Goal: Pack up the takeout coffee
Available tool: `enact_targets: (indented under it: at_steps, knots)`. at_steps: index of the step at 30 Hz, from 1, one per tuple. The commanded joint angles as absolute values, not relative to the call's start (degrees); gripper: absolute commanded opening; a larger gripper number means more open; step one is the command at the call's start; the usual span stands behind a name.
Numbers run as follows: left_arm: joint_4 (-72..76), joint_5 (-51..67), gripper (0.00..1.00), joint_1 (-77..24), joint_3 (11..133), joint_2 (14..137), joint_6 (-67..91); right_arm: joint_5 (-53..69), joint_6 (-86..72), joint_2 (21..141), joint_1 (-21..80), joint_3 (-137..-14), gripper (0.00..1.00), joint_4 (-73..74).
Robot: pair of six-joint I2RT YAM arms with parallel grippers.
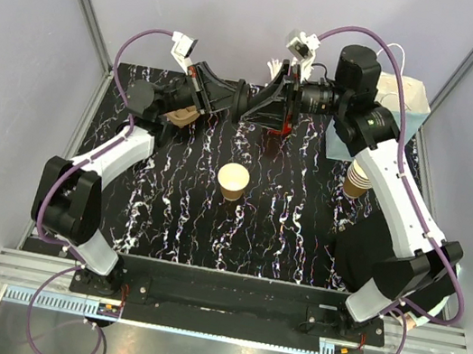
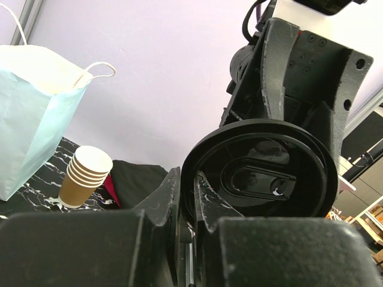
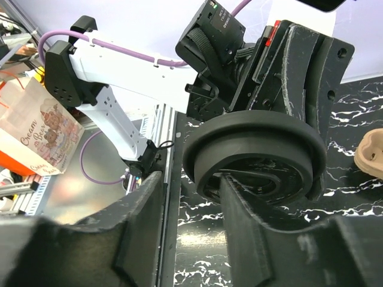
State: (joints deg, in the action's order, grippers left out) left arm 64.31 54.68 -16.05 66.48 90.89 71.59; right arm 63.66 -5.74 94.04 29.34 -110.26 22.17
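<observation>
Left gripper [image 2: 188, 200] pinches the black lid [image 2: 257, 179] rim, right gripper [image 3: 191, 200] fingers apart straddling its edge, cup [image 1: 233, 180] upright on the table [image 1: 282, 231].

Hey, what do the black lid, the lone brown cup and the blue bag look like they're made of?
The black lid looks like moulded plastic, slightly glossy, with pressed ridges. The brown cup seems paper: matte tan wall, pale inside. The blue bag looks like creased matte paper with white cord handles.
</observation>
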Motion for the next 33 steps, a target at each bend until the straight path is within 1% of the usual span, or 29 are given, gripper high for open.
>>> enact_targets:
  at_steps: [1,2,4,5,7,9,12,13,15,16,17,18,22,25,26,29,30,33]
  knots:
    - [66.4,53.9,0.00,-16.5,67.0,90.6,70.4,62.8,-4.9,94.5,30.6,-112.8,0.46,21.3]
    - [66.6,53.9,0.00,-16.5,67.0,90.6,70.4,62.8,-4.9,94.5,30.6,-113.2,0.45,21.4]
    - [66.7,54.0,0.00,-16.7,67.0,90.8,70.4,62.3,-4.9,94.6,30.7,-113.5,0.40,21.6]
    - [66.7,53.9,0.00,-16.6,67.1,90.8,70.3,62.1,-4.9,94.6,30.7,-113.6,0.37,21.7]
    - [66.8,53.9,0.00,-16.7,67.0,90.7,70.3,61.9,-4.9,94.7,30.7,-113.6,0.29,21.6]
    - [66.8,54.0,0.00,-16.9,66.9,90.7,70.1,61.9,-5.1,94.8,30.7,-113.7,0.24,21.6]
    - [66.9,54.1,0.00,-16.9,66.9,90.8,70.1,61.7,-5.1,95.0,30.7,-113.9,0.16,21.7]
    - [66.9,54.2,0.00,-16.9,66.9,90.8,70.0,61.4,-5.1,95.0,30.7,-113.9,0.11,21.8]
    - [67.0,54.3,0.00,-16.9,66.8,90.6,70.0,61.3,-4.9,94.7,30.7,-113.7,0.07,21.9]
    - [67.0,54.4,0.01,-16.9,66.8,90.6,69.8,61.3,-4.8,94.7,30.7,-113.6,0.03,22.0]
    - [67.0,54.5,0.04,-16.9,66.8,90.6,69.8,61.3,-4.9,94.6,30.7,-113.5,0.02,22.1]
    - [67.1,54.7,0.10,-16.9,66.8,90.5,69.8,61.3,-4.7,94.5,30.7,-113.4,0.01,22.1]
    - [67.6,54.9,0.17,-16.1,66.9,90.3,69.9,61.3,-4.1,93.3,30.7,-112.5,0.00,22.9]
    - [67.8,55.0,0.48,-14.2,67.1,89.9,70.1,61.3,-3.7,92.1,30.7,-111.2,0.00,23.3]
    - [67.9,55.1,0.67,-12.9,67.3,89.7,70.1,61.2,-3.3,91.4,30.7,-110.7,0.00,23.6]
    - [67.4,55.3,0.92,-9.8,67.7,89.1,70.2,60.4,-2.6,90.2,30.7,-109.3,0.00,24.2]
    - [67.2,55.4,0.99,-9.0,67.7,88.9,70.3,60.3,-2.5,89.9,30.7,-109.1,0.00,24.5]
    - [66.6,55.9,0.99,-5.7,67.2,87.9,69.8,59.1,-1.0,89.0,30.6,-108.1,0.00,25.7]
